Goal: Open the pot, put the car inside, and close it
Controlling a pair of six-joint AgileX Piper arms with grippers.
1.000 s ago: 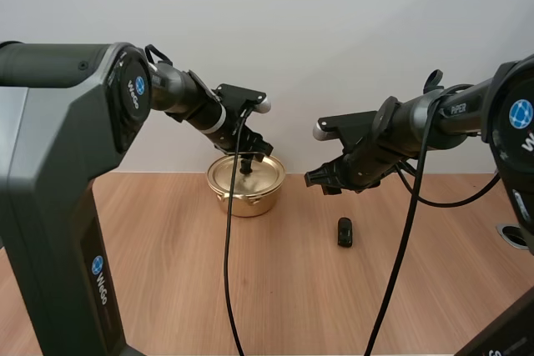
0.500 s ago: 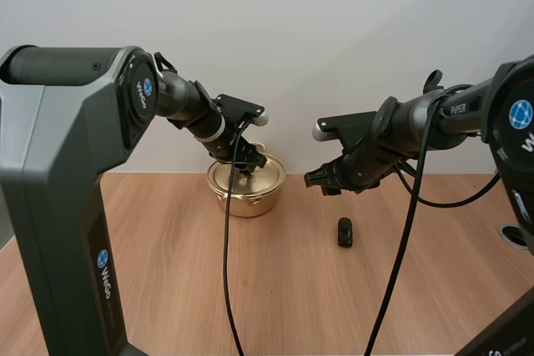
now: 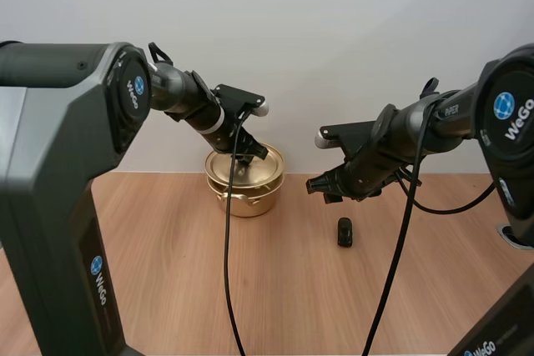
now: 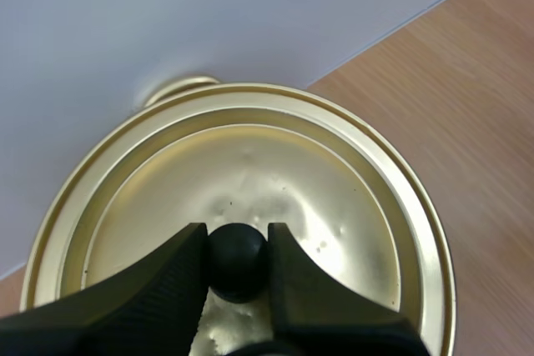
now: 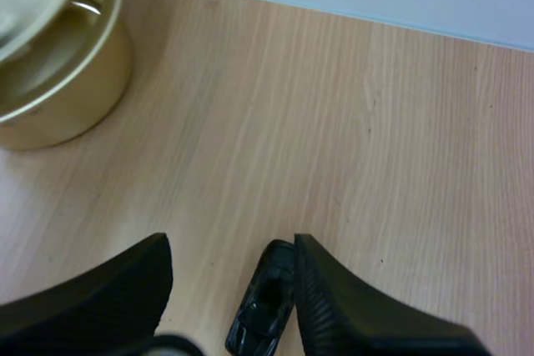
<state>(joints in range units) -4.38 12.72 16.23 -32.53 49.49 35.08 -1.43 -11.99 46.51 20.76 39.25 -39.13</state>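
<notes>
1. Counter (image 3: 167,289): light wood. It carries the items below.

2. Pot (image 3: 247,199): gold metal, standing upright at the far edge of the counter, close to the wall.

3. Lid (image 3: 222,169): gold, matching the pot. It sits tilted over the pot mouth. The right wrist view shows a gap between the lid and the pot rim on the side facing my right arm.

4. Left end effector (image 3: 248,158): positioned over the centre of the lid and clamped on its handle (see item 7).

5. Right end effector (image 3: 321,187): in the high view it hovers off the counter at 11 o'clock from the car and at 3 o'clock from the pot. Its fingers (image 5: 108,298) stand apart with nothing between the ribbed faces. They do not touch the counter.

6. Car (image 3: 345,232): small and black, resting on the counter at 4 o'clock from the pot and well apart from it. The right wrist view shows it under the gap between my right fingers, nearer one finger than the other.

7. Knob (image 4: 238,263): black and round, at the lid centre. My left fingers pinch it from both sides.
</notes>
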